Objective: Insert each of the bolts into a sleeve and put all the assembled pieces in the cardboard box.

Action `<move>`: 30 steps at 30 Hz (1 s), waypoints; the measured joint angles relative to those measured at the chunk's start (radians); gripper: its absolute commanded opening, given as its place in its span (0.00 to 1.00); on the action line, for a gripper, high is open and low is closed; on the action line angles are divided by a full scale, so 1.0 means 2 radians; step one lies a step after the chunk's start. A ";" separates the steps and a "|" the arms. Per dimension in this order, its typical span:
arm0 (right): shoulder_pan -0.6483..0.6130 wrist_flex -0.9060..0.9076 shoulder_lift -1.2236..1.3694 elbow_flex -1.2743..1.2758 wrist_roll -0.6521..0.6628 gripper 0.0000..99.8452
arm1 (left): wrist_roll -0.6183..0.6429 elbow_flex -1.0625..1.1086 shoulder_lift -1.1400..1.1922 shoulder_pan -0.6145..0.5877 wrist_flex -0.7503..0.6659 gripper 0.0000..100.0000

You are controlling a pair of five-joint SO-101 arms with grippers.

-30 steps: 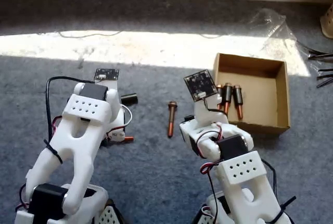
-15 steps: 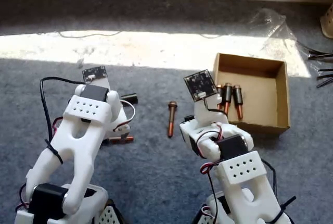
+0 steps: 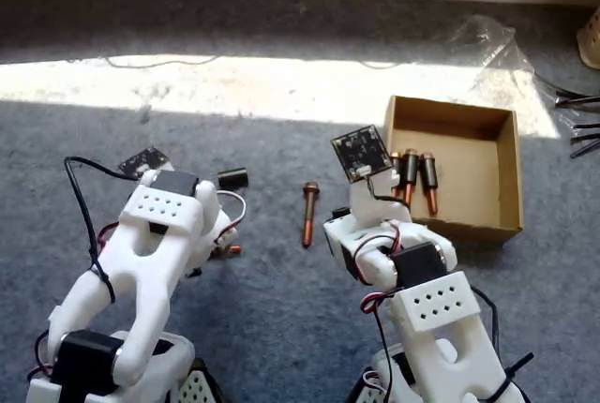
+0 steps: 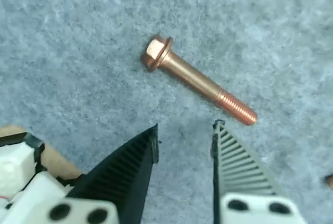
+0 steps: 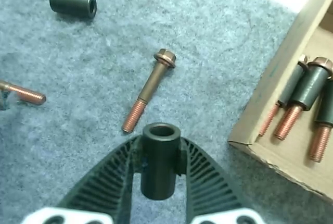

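Grey carpet (image 3: 281, 328); crumpled clear plastic bag (image 3: 483, 37); perhaps black cable ties (image 3: 572, 99).

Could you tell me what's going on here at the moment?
Two arms are pairing bolts with sleeves. The right gripper holds a sleeve above the carpet. The left gripper is open just over a bolt lying flat. A second bolt and a spare sleeve lie loose between the arms. Three assembled pieces lie in the box.
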 measured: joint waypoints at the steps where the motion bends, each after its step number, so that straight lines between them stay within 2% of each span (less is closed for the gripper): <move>1: 0.000 0.000 0.000 0.000 0.000 0.01 | 0.003 0.009 0.000 -0.001 -0.016 0.17; 5: 0.000 0.000 0.000 0.000 0.000 0.01 | 0.006 0.024 0.000 -0.028 -0.061 0.17; 10: 0.000 0.000 0.000 0.000 0.000 0.01 | 0.038 0.024 0.000 -0.057 -0.071 0.17; 25: 0.000 0.000 0.000 0.000 0.000 0.01 | 0.047 0.035 0.000 -0.061 -0.083 0.17; 30: 0.000 0.000 0.000 0.000 0.000 0.01 | 0.047 0.066 0.000 -0.061 -0.125 0.17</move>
